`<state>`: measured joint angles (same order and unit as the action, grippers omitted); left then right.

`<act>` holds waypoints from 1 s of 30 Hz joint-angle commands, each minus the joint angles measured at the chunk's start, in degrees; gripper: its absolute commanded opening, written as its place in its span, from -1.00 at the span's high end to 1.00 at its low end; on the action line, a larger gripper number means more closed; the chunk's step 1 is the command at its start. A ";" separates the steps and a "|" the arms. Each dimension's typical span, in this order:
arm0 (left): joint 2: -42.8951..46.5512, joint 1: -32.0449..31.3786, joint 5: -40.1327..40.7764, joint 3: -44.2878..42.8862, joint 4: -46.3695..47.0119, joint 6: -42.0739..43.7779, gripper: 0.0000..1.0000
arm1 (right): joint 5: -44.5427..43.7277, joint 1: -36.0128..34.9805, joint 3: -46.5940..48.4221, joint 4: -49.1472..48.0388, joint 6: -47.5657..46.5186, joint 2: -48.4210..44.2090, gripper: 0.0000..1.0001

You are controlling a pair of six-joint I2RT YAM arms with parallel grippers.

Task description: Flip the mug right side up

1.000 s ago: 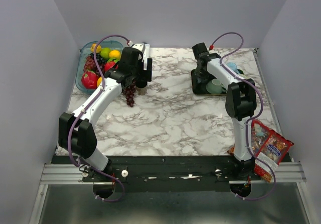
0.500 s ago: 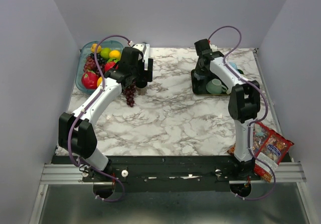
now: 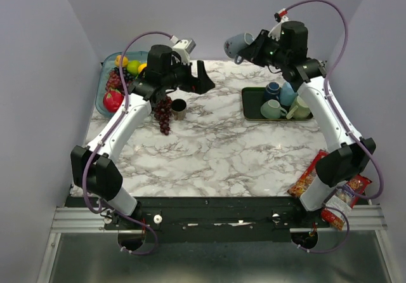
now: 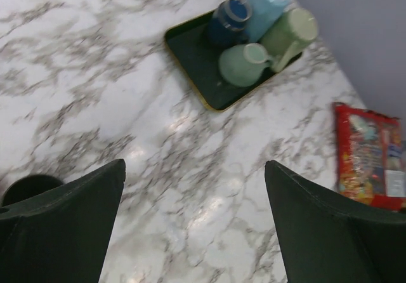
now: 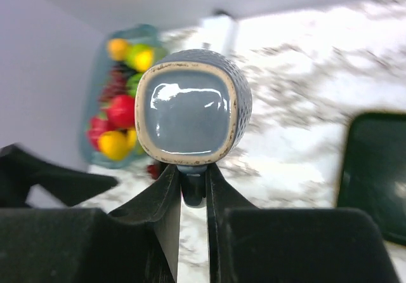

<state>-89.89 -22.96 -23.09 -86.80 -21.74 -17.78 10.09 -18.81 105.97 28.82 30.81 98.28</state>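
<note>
My right gripper holds a grey-blue mug high in the air above the table's far edge. The mug is tipped on its side, pointing left. In the right wrist view, the mug shows a glossy grey end with a tan rim, and my right gripper is shut on its handle. Over the table's far left hangs my left gripper, raised and aimed right. Its jaws are wide open with nothing between them.
A dark green tray at the far right holds several mugs, among them a green mug on its side. A fruit bowl, grapes and a dark cup sit far left. Snack packets lie near right.
My right arm rose from the tray and carried the grey-blue mug up and to the left. The left arm lifted and swung its open gripper toward the right.
</note>
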 commanded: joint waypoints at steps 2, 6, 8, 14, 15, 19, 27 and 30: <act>4.80 -0.15 -19.79 -3.64 15.62 -11.36 -0.98 | 19.59 -0.44 -0.94 -19.72 4.08 -5.37 0.99; 7.62 -0.15 -21.99 -0.04 32.60 -23.74 -0.98 | 25.32 -0.53 -4.01 -32.75 11.18 -8.45 0.99; 7.36 -0.15 -22.17 0.67 40.32 -28.52 -0.97 | 27.69 -0.53 -5.24 -40.02 13.56 -9.50 0.99; 4.20 -0.24 -22.08 1.11 59.31 -44.60 -0.98 | 32.00 -0.62 -9.47 -54.19 22.44 -10.74 0.99; 3.85 -0.33 -22.26 0.76 60.75 -45.75 -0.96 | 32.36 -0.62 -9.82 -55.52 24.02 -10.91 0.99; 2.61 -0.86 -21.03 -0.65 61.64 -47.52 -0.76 | 33.24 -0.70 -12.19 -61.06 27.20 -11.97 0.99; 1.65 -1.03 -18.13 -0.82 62.43 -49.71 -0.47 | 35.26 -2.28 -14.30 -64.77 28.61 -12.76 0.99; 1.12 -1.03 -17.16 -1.00 63.40 -50.60 -0.31 | 35.26 -2.81 -15.18 -64.76 28.52 -13.03 0.99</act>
<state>-87.77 -23.70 -42.39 -86.70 38.22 -66.00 43.75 -20.51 91.83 -30.48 58.41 88.05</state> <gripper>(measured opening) 0.702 0.240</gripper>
